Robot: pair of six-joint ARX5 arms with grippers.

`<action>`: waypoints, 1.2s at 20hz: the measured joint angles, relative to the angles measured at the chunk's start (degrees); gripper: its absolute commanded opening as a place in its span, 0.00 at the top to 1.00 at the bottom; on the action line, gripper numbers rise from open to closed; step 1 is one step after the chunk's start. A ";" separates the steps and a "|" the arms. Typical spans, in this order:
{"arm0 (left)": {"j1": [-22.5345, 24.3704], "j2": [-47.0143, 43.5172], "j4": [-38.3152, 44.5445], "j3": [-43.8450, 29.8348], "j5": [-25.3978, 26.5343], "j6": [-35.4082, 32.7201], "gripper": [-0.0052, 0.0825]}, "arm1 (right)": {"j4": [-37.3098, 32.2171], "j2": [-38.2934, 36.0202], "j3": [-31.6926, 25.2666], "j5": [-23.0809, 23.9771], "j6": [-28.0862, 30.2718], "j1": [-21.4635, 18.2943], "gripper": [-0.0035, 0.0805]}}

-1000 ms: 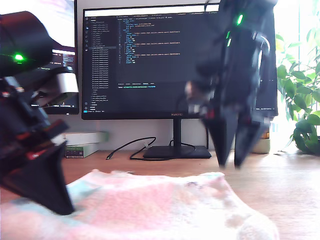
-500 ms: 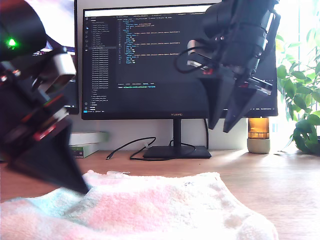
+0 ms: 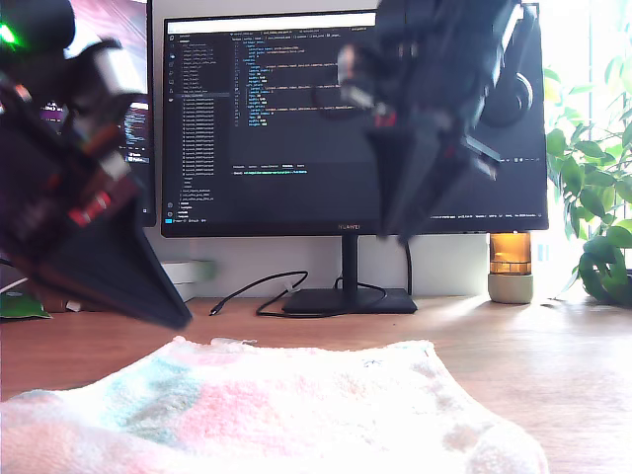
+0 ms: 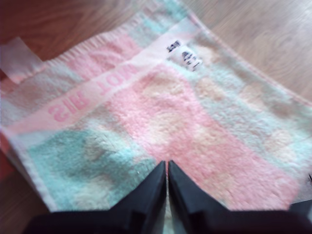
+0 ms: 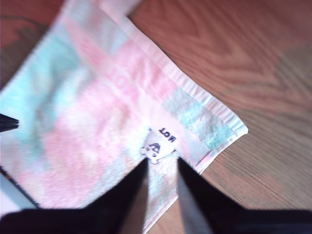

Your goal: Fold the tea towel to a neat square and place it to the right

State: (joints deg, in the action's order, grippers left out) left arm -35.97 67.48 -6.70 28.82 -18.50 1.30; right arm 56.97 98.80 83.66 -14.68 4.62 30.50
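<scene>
The tea towel (image 3: 296,405) lies flat on the wooden table (image 3: 563,355) at the front, in pink, mint and white checks. Its white label (image 4: 187,57) shows near one edge. My first gripper (image 4: 167,166) hangs above the towel (image 4: 195,131) on the exterior view's left (image 3: 176,316), its fingers pressed together with nothing between them. My second gripper (image 5: 162,163) hovers over the towel's labelled corner (image 5: 157,148), fingers apart and empty; in the exterior view it is blurred, high up in front of the monitor (image 3: 400,232). Neither gripper touches the cloth.
A dark monitor (image 3: 276,128) on a stand (image 3: 346,299) fills the back, with a black cable (image 3: 247,293) lying beside its base. An amber jar (image 3: 511,265) and a leafy plant (image 3: 597,197) stand at the exterior view's right. Bare wood shows to the towel's right in the exterior view.
Both grippers have risen off the towel. The first lifted from the cloth's left part; the second moved up and toward the exterior view's left. The towel stays on the table.
</scene>
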 measured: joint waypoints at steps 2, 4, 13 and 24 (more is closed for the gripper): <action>0.00 -2.49 -1.49 0.00 2.03 -0.02 0.97 | -2.10 -2.89 -0.24 0.00 0.00 0.00 0.97; 0.00 -4.92 -2.19 0.00 3.58 -0.44 0.97 | -7.58 -6.45 -2.51 0.26 0.26 0.31 0.97; 0.02 -15.61 -2.19 -0.87 -0.66 -2.36 0.97 | -28.74 -28.94 -29.86 0.22 2.54 2.62 0.97; -4.72 -29.42 -10.43 -9.22 1.90 7.15 0.97 | -49.72 -45.35 -62.07 0.24 -4.31 11.69 0.97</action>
State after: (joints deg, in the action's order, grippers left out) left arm -40.69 38.06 -17.12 19.59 -16.60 8.45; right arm 7.25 53.45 21.58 -14.44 0.32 42.19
